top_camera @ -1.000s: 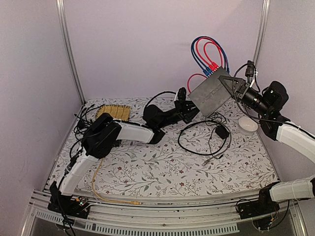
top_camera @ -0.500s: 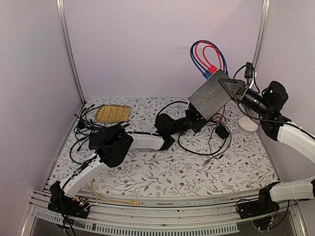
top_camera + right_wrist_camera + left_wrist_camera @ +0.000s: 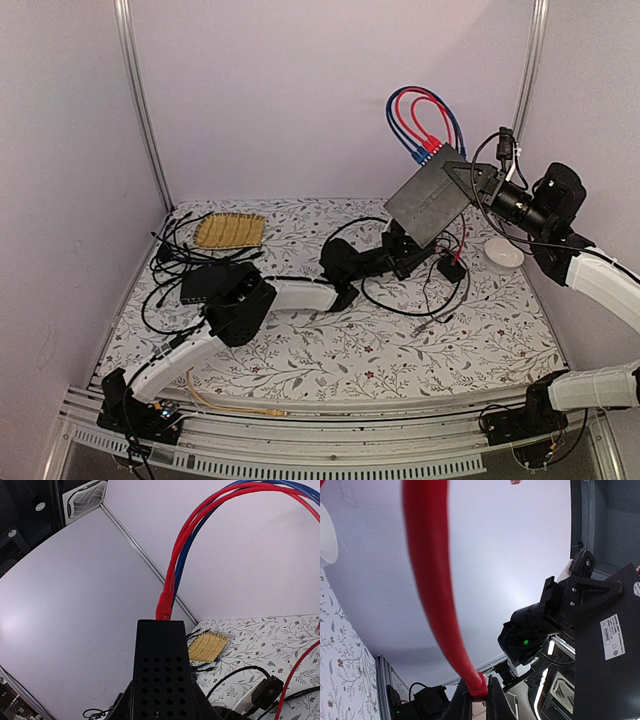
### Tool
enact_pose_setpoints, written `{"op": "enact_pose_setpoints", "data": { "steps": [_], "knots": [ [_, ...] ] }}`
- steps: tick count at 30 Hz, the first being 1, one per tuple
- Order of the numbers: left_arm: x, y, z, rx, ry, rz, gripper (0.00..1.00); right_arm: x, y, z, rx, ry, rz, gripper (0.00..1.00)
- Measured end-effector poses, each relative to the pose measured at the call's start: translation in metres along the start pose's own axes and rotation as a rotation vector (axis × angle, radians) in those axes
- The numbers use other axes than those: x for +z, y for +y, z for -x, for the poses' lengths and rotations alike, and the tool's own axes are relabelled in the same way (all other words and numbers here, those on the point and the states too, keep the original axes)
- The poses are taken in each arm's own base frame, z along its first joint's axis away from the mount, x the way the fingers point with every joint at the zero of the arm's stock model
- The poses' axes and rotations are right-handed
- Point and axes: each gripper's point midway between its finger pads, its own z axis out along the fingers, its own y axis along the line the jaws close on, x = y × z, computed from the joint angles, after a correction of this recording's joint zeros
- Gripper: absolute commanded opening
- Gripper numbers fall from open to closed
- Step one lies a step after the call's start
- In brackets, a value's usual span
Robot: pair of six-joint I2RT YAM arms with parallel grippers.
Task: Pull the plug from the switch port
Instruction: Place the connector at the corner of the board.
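Left jaws: the left gripper [image 3: 479, 700] is pinched together on a red cable [image 3: 432, 580]. The cable runs up from between the fingertips and leaves the top of the wrist view.
Right jaws: the right gripper [image 3: 468, 180] is clamped on one end of the black box [image 3: 430, 200].
Box position: held off the table [image 3: 330, 350], tilted, over its far right part. The left gripper sits just below its lower corner.
Port: the switch port [image 3: 163, 622] lies in the row along the box's far upper edge. Its red plug is out, held in the left gripper.
Other leads: red and blue loops [image 3: 395, 112] arch above that same edge.
Held cable's far end: cannot tell whether it sits in a port.
Surroundings: a white bowl [image 3: 503, 255] at the right; a woven mat [image 3: 230, 230] at the far left.
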Motion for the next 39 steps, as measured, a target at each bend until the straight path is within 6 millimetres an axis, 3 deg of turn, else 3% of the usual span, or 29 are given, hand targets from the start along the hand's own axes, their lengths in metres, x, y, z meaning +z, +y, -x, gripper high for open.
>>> {"op": "enact_pose_setpoints", "data": {
  "steps": [6, 10, 13, 16, 18, 22, 28, 39],
  "knots": [
    [-0.004, 0.018, -0.002, -0.041, -0.005, 0.035, 0.01, 0.000, -0.001, -0.001, 0.000, 0.004, -0.005, 0.01],
    [-0.010, 0.036, -0.005, -0.079, -0.011, 0.064, 0.21, 0.000, -0.002, -0.001, 0.000, 0.002, -0.009, 0.01],
    [-0.014, 0.045, -0.006, -0.107, -0.016, 0.083, 0.48, 0.000, -0.003, -0.001, 0.003, 0.004, -0.014, 0.02],
    [-0.015, 0.048, -0.006, -0.132, -0.019, 0.092, 0.69, 0.000, -0.004, -0.002, 0.006, 0.006, -0.018, 0.02],
    [-0.015, 0.051, -0.006, -0.143, -0.020, 0.100, 0.78, 0.000, -0.005, -0.003, 0.008, 0.007, -0.021, 0.01],
    [-0.022, 0.066, -0.010, -0.178, -0.022, 0.142, 0.84, 0.000, -0.006, -0.003, 0.012, 0.010, -0.026, 0.02],
    [-0.050, 0.111, -0.024, -0.257, -0.040, 0.325, 0.85, 0.000, -0.007, -0.004, 0.015, 0.013, -0.031, 0.02],
    [-0.031, 0.064, -0.025, -0.158, -0.003, 0.359, 0.87, 0.000, -0.009, -0.004, 0.021, 0.013, -0.043, 0.01]
  ]
}}
